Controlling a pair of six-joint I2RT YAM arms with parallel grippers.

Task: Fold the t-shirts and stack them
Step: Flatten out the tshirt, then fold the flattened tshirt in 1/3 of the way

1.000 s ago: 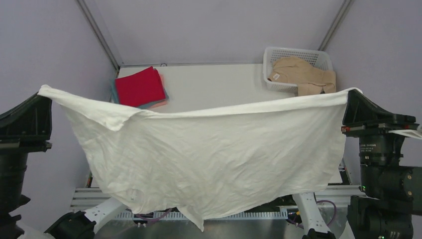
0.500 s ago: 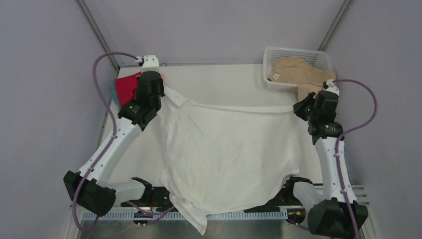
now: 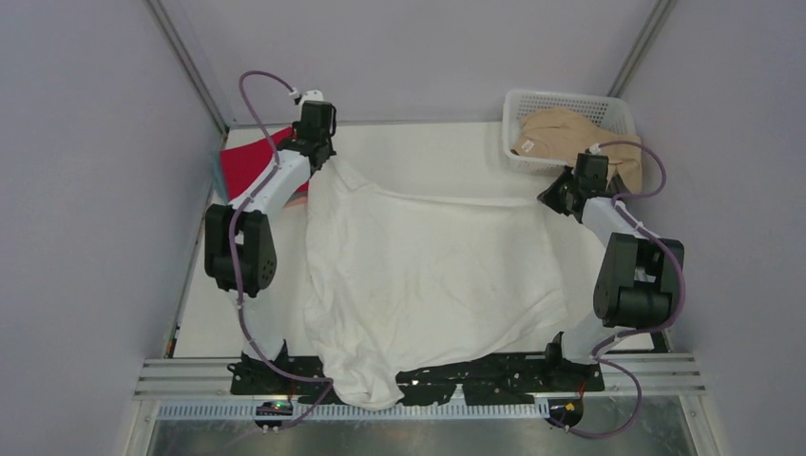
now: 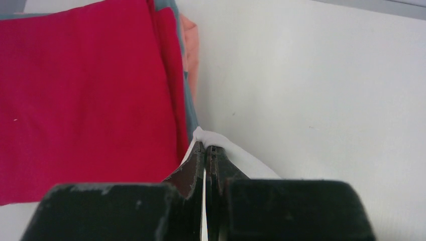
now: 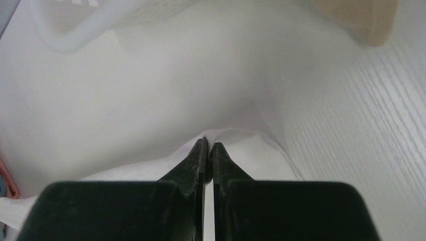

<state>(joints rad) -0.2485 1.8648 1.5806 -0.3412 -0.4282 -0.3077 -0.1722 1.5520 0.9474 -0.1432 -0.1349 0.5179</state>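
L end effector (image 4: 205,145) & R end effector (image 5: 206,142) each pinch white t-shirt (image 3: 428,275) edge, seemingly corners.

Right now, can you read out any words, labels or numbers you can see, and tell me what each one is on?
None can be read.
The label on the tan shirt in the basket: too small to read.
No other writing shows.
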